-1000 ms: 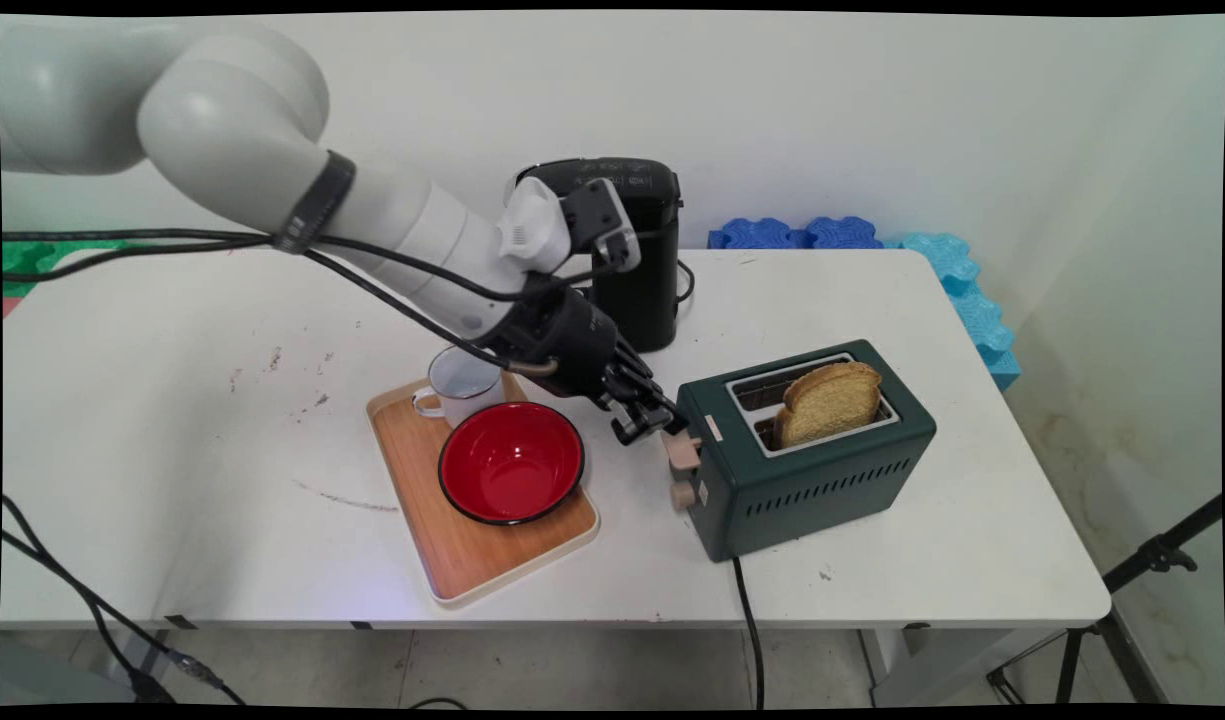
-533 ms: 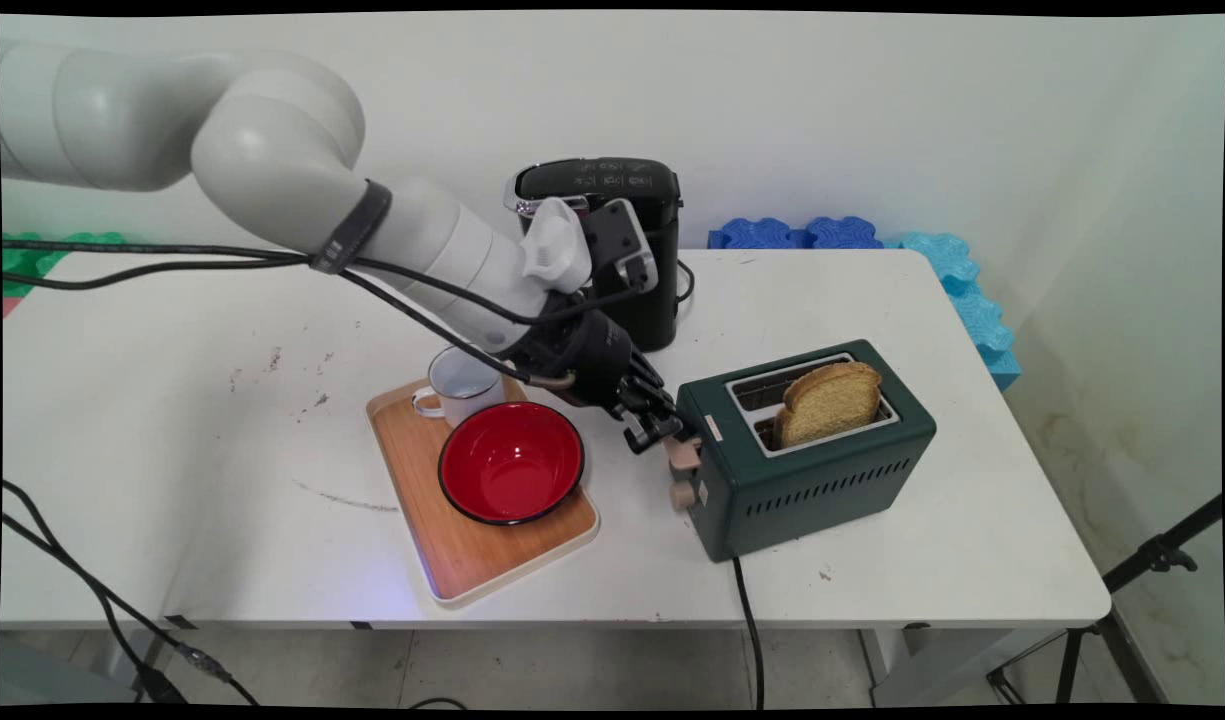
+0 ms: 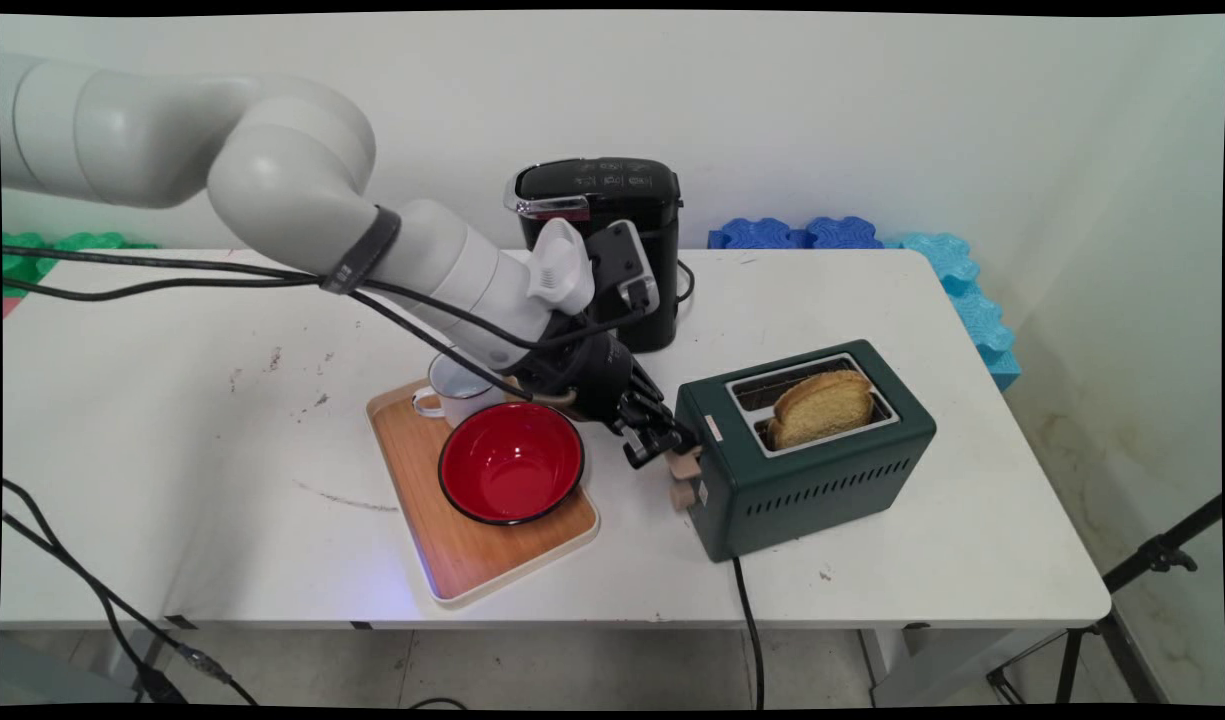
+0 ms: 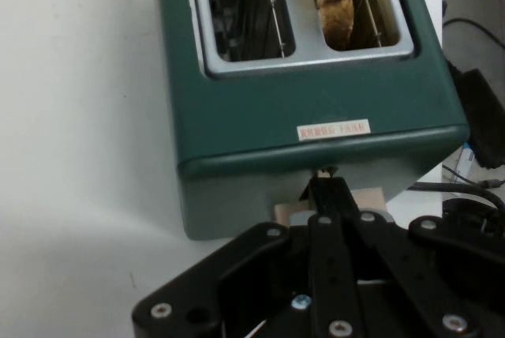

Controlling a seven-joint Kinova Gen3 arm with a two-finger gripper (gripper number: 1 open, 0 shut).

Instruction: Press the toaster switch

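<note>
- The black two-finger tool is down at the near-left end of the dark green two-slot toaster, its fingers drawn together and pressing on top of the beige lever there.
- In the hand view the closed fingertips sit right against the toaster's end wall, with the beige lever peeking out beneath them.
- One slice of brown toast sits in the slot nearer the camera; the other slot shows bare wire racks.
- The toaster's long axis runs from near-left to far-right across the white counter, lever end facing the arm, and a black power cord drops off the counter's front edge.
- Just left of the tool lies one wooden tray with a pale rim, carrying one red bowl with a black rim and one white enamel mug.
- The mug is partly hidden behind the arm's wrist.
- Behind the arm, one black coffee machine stands near the wall.
- Blue foam mats line the counter's far-right edge; green ones show at far left.
</note>
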